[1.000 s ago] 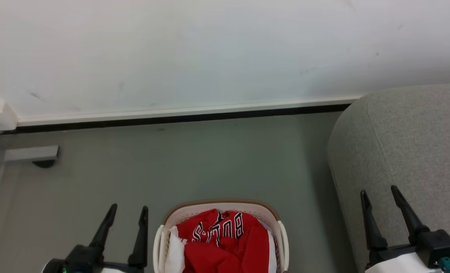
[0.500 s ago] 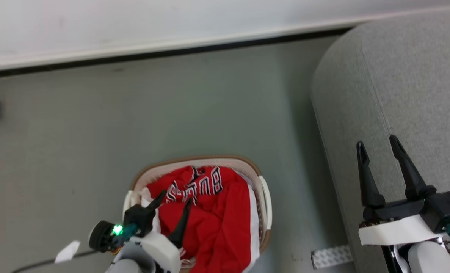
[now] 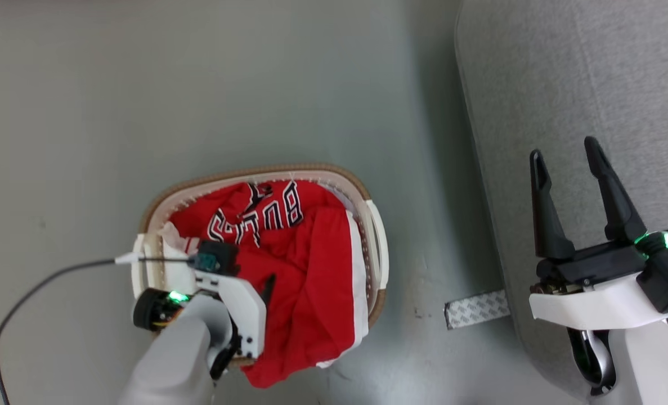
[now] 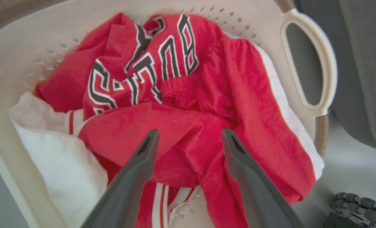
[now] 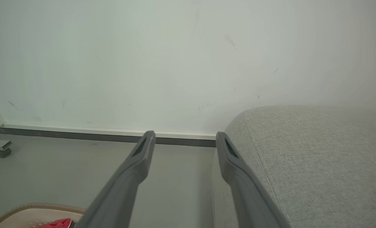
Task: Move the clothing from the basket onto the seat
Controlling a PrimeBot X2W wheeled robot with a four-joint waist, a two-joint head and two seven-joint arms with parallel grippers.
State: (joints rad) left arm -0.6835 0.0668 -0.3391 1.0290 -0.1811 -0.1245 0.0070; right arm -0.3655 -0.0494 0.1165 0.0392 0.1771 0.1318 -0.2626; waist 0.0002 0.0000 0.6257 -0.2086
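Seems to be only at the beginning. Finds the clothing [image 3: 305, 247] all in the basket [image 3: 255, 170], crumpled, with one red corner hanging over the near rim toward the floor [image 3: 198, 84]. Finds none of it on the visible part of the seat [image 3: 564, 67], which stands near the basket on the right, across a strip of floor. Points the left hand [image 4: 190, 133] down into the pile, fingers apart and close above a red fold, clamped on nothing; hard to say whether touching. Holds the right hand [image 3: 564, 147] over the edge of the seat, fingers apart too, empty. Leaves the whole work to do: to grip, to lift out, to carry across, to lay down. Looks soft and a little fuzzy in the red fabric, with white side stripes and black-and-white block letters, over a plain white cloth [image 4: 58, 158]. Shows hard cream plastic for the basket: oval, with small holes, loop handles and a brown rim. Shows a grey woven cover and a rounded edge for the seat.
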